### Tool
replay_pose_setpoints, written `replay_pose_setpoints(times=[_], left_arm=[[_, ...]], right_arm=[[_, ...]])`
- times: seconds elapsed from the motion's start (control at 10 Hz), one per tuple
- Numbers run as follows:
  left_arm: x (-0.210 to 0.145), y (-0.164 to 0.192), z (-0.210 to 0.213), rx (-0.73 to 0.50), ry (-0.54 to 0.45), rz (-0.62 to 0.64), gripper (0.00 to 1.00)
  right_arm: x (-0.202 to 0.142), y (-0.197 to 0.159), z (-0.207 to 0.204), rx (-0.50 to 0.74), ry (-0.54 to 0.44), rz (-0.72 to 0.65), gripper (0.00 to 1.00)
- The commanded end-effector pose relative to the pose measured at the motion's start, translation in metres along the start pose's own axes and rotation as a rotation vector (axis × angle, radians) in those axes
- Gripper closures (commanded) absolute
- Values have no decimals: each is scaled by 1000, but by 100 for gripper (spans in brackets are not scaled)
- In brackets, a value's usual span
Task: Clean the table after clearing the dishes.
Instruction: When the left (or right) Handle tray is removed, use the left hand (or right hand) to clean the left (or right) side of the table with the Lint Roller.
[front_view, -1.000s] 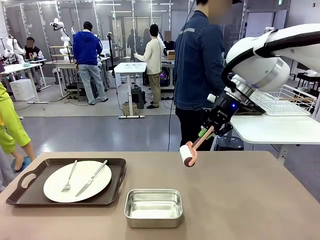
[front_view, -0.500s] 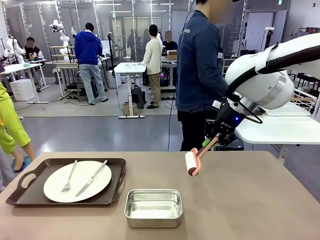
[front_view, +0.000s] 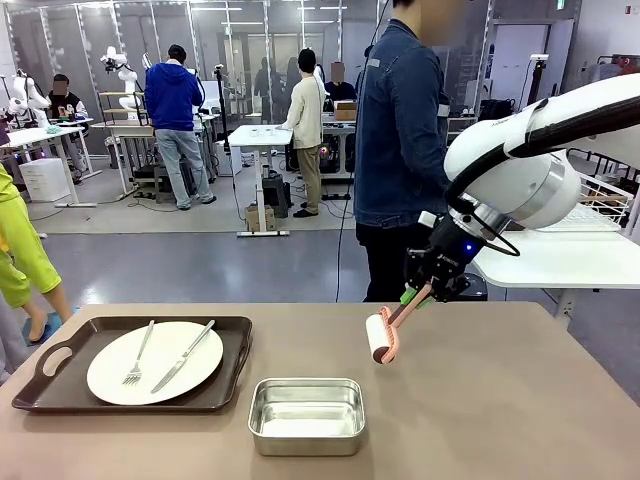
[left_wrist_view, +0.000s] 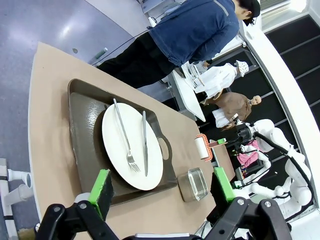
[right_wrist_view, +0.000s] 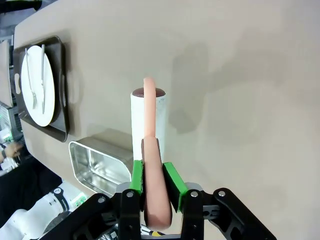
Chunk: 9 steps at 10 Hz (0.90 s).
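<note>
Table (front_view: 500, 400) — plate (front_view: 155, 365), fork (front_view: 138, 358), knife (front_view: 183, 357) on tray (front_view: 228, 345)

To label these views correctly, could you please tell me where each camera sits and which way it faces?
Front: fixed between the arms, facing across the table toward the person; the right gripper shows.
Left wrist: tilted, looking along the table over the tray; the open left gripper shows.
Right wrist: looking down at the table; the right gripper clamps the lint roller.
Shared: all three show tray, plate and steel pan.
</note>
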<state>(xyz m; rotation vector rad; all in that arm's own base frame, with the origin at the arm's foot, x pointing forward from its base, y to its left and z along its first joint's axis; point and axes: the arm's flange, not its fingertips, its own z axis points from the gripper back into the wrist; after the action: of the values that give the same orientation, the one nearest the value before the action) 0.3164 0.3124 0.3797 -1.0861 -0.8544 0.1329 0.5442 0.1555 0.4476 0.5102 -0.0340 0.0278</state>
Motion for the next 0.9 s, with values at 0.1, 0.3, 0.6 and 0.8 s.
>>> replay_pose_setpoints(times=[0.1, 0.3, 0.6, 0.8], left_arm=[[0, 0, 3, -12, -4, -16, 0], [0, 0, 3, -12, -4, -16, 0], [0, 0, 3, -12, -4, -16, 0], [0, 0, 3, -12, -4, -16, 0]], right_arm=[[-1, -4, -1, -3, -4, -7, 77], [0, -2, 0, -1, 2, -4, 77], [-6, -10, -36, 70, -66, 8, 77], [-12, -26, -62, 81, -56, -5, 77]])
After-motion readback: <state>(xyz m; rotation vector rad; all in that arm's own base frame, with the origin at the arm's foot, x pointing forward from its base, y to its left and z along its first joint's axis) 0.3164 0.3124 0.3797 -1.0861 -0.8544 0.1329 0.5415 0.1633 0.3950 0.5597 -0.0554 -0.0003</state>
